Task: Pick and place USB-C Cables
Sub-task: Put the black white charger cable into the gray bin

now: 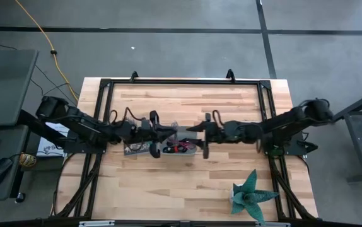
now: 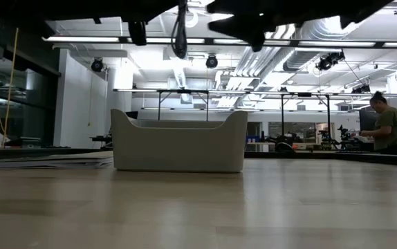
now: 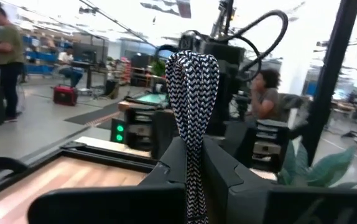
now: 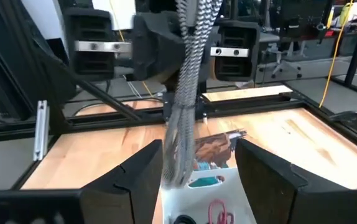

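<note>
Grey cable (image 3: 192,93) hangs clamped in my left end effector (image 3: 194,165) above the grey tray (image 2: 178,149), my right end effector (image 4: 198,171) part open around it mid-handover, red-and-black cable (image 4: 216,210) already inside, others likely left.

Even overhead light in high view, soft shadows under arms. Low view backlit: ceiling strip lights (image 2: 81,39) glare at top, arms silhouetted. Left wrist view washed out upper right, background blurred; near fingers (image 4: 129,180) soft.
</note>
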